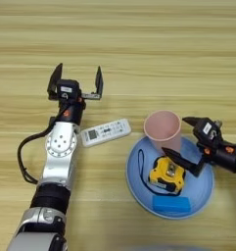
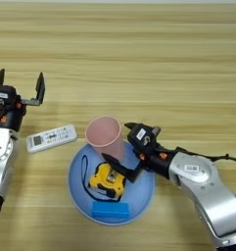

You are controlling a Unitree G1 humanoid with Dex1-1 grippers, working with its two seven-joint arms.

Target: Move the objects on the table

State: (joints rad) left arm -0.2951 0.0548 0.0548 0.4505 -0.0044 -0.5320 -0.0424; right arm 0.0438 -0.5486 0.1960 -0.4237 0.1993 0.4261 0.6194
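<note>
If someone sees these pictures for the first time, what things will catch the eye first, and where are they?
The round blue plate near the front, holding a pink cup, a yellow tape measure and a blue block. The right gripper stands open beside the cup. On the left, the left gripper is open beyond a white remote lying on the table.

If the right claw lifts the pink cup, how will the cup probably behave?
The pink cup looks thin and empty, so probably light and squeezable. Tall with a narrower base, standing on the blue plate, it may tip if pushed. The open right claw flanks it.
</note>
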